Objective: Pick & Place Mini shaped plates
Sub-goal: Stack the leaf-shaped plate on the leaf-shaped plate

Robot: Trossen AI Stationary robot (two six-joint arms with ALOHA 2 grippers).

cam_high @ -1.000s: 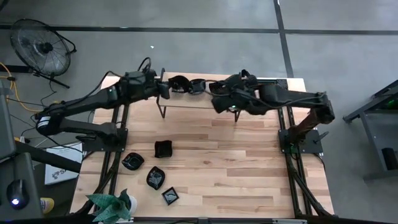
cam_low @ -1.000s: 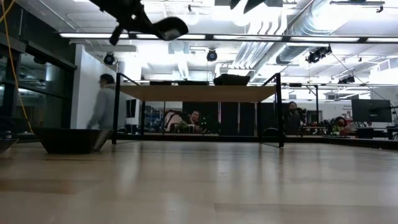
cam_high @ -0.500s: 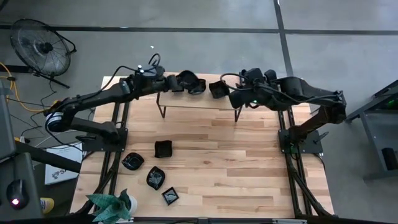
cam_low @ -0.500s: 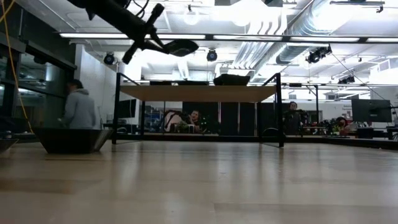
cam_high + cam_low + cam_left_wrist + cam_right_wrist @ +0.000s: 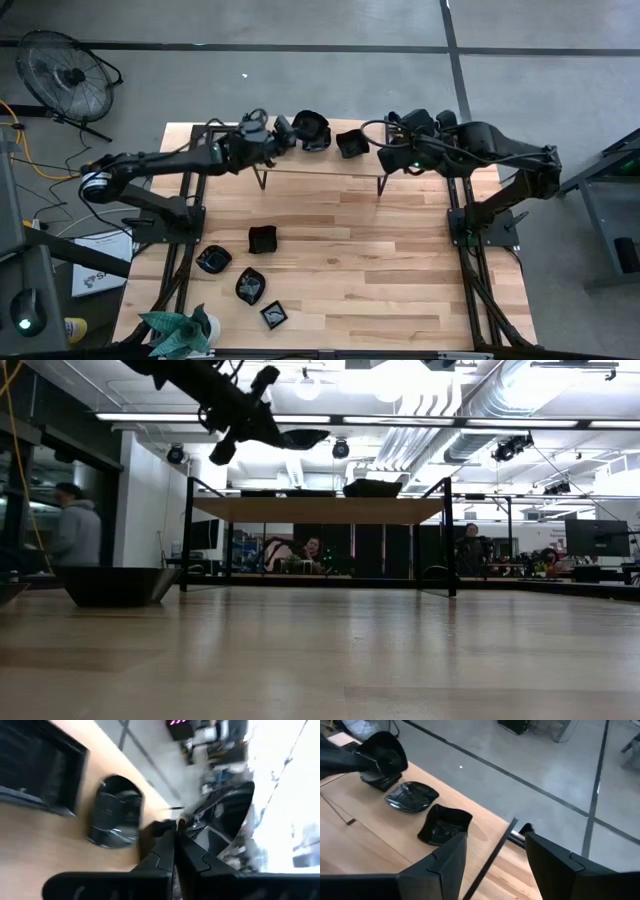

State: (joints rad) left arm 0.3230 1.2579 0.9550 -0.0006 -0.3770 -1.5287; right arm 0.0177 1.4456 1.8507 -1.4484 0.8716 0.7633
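Right gripper [image 5: 492,855] half open above three black plates [image 5: 443,825], perhaps four, on wooden shelf [image 5: 380,840]

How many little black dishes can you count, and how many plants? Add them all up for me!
Black dishes lying on the table: 4
Black dishes on the raised shelf, like the wavy one: 3
Black dish held in the shut jaws of the left gripper: 1
Green plant: 1
Total: 9 things, 8 of them dishes.
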